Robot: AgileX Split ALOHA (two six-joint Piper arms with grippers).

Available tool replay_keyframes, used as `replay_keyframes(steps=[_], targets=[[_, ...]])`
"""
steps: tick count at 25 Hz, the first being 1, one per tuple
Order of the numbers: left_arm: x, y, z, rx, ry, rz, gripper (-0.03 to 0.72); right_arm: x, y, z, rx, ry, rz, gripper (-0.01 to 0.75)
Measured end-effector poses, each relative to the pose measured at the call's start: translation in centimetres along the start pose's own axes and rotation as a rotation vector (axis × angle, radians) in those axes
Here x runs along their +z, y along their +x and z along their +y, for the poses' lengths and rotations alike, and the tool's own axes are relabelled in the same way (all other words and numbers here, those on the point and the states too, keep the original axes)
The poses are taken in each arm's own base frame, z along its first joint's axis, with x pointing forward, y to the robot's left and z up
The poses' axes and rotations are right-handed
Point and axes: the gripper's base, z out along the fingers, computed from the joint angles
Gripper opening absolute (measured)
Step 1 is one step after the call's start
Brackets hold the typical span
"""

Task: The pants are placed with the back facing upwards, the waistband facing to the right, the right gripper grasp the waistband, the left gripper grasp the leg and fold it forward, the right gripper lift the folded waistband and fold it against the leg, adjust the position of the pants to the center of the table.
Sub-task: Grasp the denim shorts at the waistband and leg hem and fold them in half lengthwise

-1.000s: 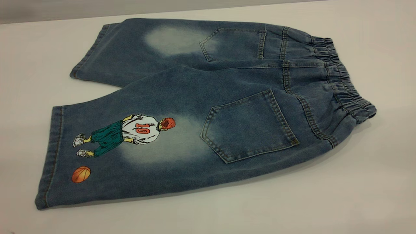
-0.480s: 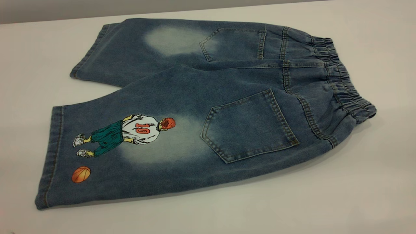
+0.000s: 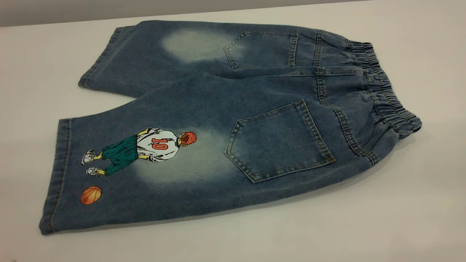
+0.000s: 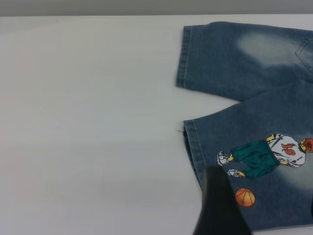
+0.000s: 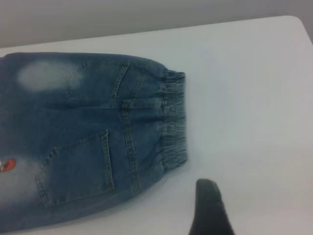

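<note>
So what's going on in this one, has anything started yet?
Not yet. The pants lie flat and unfolded on the table, back pockets up, the waistband at the right. Neither gripper touches them: a finger of the left gripper shows above the printed leg near its hem, and a finger of the right gripper shows over bare table just off the waistband.

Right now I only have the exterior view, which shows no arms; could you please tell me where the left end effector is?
Observer: The left end effector shows in its own wrist view, at the hem of the leg, beside the printed basketball.
Operator: Thank you. And the right one?
Observer: The right end effector is over bare table, just off the waistband and apart from it.
</note>
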Motion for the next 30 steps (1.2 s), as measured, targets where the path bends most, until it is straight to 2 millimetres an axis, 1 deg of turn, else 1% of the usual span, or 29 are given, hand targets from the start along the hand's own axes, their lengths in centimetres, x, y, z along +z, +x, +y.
replay_keyframes(steps=[14, 17, 19, 21, 24, 27, 30], targets=[[0.0, 0.0, 0.0, -0.003, -0.005, 0.001, 0.403, 0.0, -0.2, 0.4, 0.025, -0.045, -0.02, 0.391], [0.0, -1.3, 0.2, 0.008, -0.025, -0.023, 0.403, -0.1, -0.3, 0.4, 0.025, -0.046, -0.024, 0.391], [0.5, -2.7, 0.2, 0.009, -0.023, -0.036, 0.403, -0.1, -0.5, 0.5, 0.032, -0.056, -0.027, 0.391], [1.2, -4.6, 0.0, -0.002, -0.004, -0.064, 0.403, 0.2, -1.5, 0.8, 0.049, -0.076, -0.032, 0.391], [3.0, -7.4, -0.5, -0.005, 0.042, -0.058, 0.403, 1.4, -3.3, 1.0, 0.06, -0.085, -0.025, 0.391], [5.9, -9.4, -0.8, 0.051, 0.075, 0.042, 0.403, 3.4, -4.7, 1.3, 0.105, -0.106, 0.016, 0.391], [9.3, -10.0, -1.2, 0.096, 0.121, 0.18, 0.403, 5.9, -5.5, 1.5, 0.139, -0.117, 0.105, 0.391]])
